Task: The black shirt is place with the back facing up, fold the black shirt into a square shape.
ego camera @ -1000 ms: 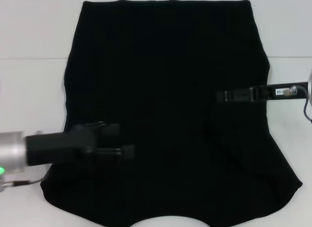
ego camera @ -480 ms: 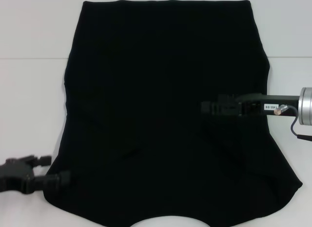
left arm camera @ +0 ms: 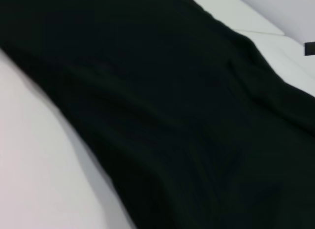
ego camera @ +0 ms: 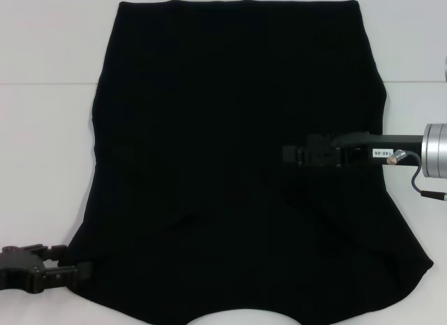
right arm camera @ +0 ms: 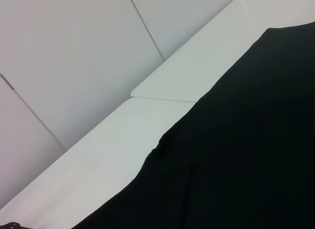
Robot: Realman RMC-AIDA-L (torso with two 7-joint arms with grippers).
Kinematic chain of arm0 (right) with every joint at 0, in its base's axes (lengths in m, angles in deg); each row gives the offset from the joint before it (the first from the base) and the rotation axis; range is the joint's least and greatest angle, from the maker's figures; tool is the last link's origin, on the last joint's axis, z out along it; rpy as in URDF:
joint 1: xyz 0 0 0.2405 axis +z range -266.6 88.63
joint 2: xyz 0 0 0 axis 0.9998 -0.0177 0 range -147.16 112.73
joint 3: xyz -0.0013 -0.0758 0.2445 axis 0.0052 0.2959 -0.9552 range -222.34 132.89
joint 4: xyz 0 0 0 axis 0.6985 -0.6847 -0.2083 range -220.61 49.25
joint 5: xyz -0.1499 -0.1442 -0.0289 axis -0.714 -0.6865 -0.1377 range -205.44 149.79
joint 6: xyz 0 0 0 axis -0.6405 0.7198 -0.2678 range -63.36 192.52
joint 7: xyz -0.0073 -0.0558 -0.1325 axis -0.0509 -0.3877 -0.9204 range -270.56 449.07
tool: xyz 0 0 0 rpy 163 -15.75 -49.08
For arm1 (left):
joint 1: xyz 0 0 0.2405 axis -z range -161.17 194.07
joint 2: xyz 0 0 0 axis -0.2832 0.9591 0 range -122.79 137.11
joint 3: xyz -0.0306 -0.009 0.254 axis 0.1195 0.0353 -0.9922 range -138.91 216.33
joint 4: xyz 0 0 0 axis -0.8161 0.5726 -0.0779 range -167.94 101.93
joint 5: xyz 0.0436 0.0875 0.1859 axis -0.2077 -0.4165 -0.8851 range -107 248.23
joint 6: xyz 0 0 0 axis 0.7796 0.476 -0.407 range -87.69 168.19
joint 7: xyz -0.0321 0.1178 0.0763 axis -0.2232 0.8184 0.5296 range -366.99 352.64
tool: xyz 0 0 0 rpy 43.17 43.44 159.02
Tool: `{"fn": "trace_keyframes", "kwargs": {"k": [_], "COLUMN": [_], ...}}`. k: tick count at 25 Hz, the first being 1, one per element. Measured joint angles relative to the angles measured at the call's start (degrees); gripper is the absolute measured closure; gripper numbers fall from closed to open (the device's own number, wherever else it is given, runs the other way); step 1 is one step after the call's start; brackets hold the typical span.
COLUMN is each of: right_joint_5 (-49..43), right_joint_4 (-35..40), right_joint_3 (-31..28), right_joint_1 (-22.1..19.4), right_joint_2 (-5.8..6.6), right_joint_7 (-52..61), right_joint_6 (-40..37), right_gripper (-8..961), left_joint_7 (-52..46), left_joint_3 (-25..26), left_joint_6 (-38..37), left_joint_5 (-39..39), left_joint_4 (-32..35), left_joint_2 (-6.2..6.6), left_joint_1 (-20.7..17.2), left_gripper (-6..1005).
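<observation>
I see left gripper (ego camera: 82, 270) fingers apart at the shirt (ego camera: 237, 129) corner; right gripper (ego camera: 290, 156) over shirt, fingers unreadable.

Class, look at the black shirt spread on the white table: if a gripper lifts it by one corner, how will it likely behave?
The black shirt lies flat with soft creases, so it will probably drape and sag, not hold shape. Being thin cloth, it seems light for its spread. On the smooth white table, it may slide when pushed.

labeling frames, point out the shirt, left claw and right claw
shirt (ego camera: 230, 129): head view, middle of the cloth
left claw (ego camera: 77, 271): head view, fingertips at the shirt's near left corner
right claw (ego camera: 292, 156): head view, fingertips over the shirt's right half
</observation>
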Motion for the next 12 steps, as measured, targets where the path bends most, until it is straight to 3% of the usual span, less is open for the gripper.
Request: {"fn": "trace_keyframes", "kwargs": {"k": [6,12], "right_joint_5": [0.04,0.04], "right_joint_4": [0.00,0.01], "right_joint_3": [0.01,0.44], "right_joint_1": [0.01,-0.16], "right_joint_2": [0.00,0.26], "right_joint_7": [0.04,-0.01], "right_joint_6": [-0.18,-0.55], "right_gripper": [8,8], "left_joint_7": [-0.24,-0.32], "left_joint_3": [-0.11,-0.12], "left_joint_6": [2.15,1.95], "left_joint_5": [-0.54,-0.55], "left_joint_4": [-0.07,-0.08], "left_joint_2": [-0.11,-0.10], "left_joint_1": [0.11,0.46], "left_gripper": [171,394]}}
